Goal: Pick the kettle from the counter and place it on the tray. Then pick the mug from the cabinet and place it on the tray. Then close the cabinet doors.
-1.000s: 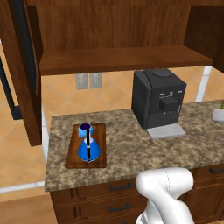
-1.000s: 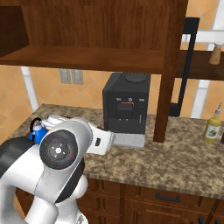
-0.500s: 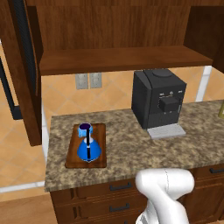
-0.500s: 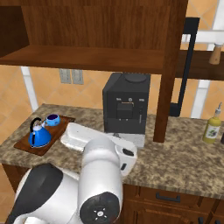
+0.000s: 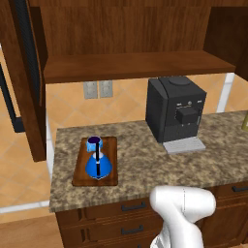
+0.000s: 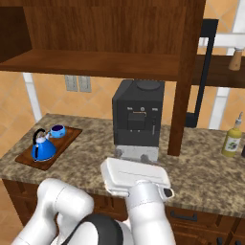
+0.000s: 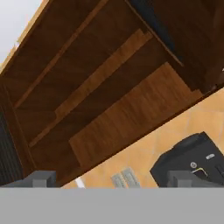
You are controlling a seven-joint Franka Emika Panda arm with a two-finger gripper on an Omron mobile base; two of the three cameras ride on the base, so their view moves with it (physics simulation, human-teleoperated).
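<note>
Left door (image 5: 26, 77) of the cabinet (image 5: 131, 34) swung wide open, bar handle (image 5: 8, 97) outward; then tray (image 5: 80, 174) at the counter's (image 5: 145, 160) left end, bearing the blue cone kettle (image 5: 98, 164) with thin black handle and the light-blue mug (image 5: 93, 143) just behind it. The right base view adds the right door (image 6: 189, 72) open past the coffee machine (image 6: 138, 117), and a yellow bottle (image 6: 233, 139). Gripper (image 7: 107, 179) faces up at the shelf (image 7: 131, 113), fingertips (image 7: 41, 178) spread wide, holding nothing
</note>
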